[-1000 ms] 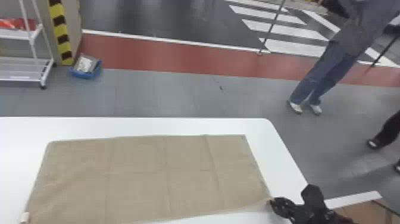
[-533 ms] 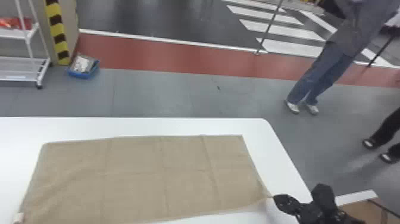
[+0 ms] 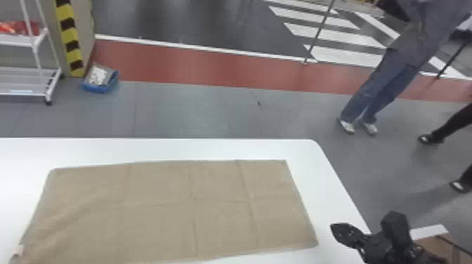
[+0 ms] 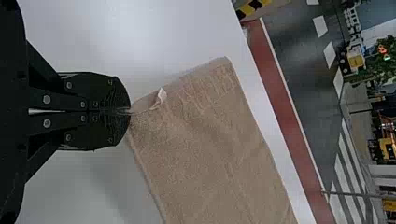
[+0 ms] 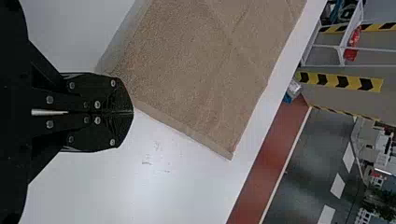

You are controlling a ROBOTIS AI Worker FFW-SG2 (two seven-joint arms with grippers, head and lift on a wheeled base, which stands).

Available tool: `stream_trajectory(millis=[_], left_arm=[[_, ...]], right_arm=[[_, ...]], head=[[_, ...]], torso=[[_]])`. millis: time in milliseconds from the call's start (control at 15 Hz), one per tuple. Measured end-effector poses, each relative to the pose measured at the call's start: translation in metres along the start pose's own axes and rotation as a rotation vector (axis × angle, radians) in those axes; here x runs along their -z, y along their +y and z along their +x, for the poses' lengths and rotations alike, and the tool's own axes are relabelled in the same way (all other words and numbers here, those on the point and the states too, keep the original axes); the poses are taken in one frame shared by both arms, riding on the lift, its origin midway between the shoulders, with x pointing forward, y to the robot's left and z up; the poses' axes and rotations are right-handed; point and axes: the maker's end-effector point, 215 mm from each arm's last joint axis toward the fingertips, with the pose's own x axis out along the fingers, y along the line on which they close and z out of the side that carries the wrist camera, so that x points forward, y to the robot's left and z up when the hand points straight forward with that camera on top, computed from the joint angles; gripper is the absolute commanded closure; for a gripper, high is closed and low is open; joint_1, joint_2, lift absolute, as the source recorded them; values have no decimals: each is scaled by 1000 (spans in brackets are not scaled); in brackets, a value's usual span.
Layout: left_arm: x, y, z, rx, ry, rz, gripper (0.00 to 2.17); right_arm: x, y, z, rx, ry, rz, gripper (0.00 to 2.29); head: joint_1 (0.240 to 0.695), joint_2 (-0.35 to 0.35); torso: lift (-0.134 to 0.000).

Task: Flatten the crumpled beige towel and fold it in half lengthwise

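Clock: head view, centred on the towel, 12 o'clock toward the far side
Towel (image 3: 158, 221): one, beige, spread nearly flat as a long rectangle across the table, running from 9 o'clock to 3 o'clock
Creases: three running from the near side toward the far side, one crossing them lengthwise; shallow wrinkles toward 9 o'clock
Tag (image 4: 159, 97): one, small and pale, on the towel's edge just beside the left gripper's tips
Left gripper (image 4: 130, 111): one, its two black fingers narrowed together, pinching one towel corner between the tips
Right gripper (image 3: 333, 227): one, between 3 and 4 o'clock, over the table by its edge; two fingers pressed together with nothing between them, near a towel corner but apart from it
Table (image 3: 175, 149): one, white, under the whole visible towel; one rounded corner at 2 o'clock
Shelf rack (image 3: 21, 92): one, white, on the floor between 10 and 11 o'clock, two shelves visible, red items on the upper
Striped post (image 3: 73, 44): one, yellow and black, at 11 o'clock
Blue bin (image 3: 100, 88): one, at 11 o'clock, on the floor by the post
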Motion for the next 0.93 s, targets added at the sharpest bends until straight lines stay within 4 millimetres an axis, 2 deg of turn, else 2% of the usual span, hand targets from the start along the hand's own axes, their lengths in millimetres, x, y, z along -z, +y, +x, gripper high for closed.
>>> stream_trajectory(millis=[67, 400, 667, 933], left_arm=[[4, 0, 1, 2, 9, -2, 1541], [14, -3, 8, 6, 30, -2, 1544], [17, -3, 10, 7, 36, -4, 1541], [19, -2, 12, 6, 40, -4, 1541]], right_arm=[[3, 8, 2, -21, 4, -9, 292], [11, 47, 22, -147, 52, -54, 302], [15, 61, 39, -175, 94, -98, 299], [25, 63, 40, -186, 145, -120, 323]], head=[[695, -300], [695, -248], [695, -221], [695, -220]], torso=[[0], [0], [0], [0]])
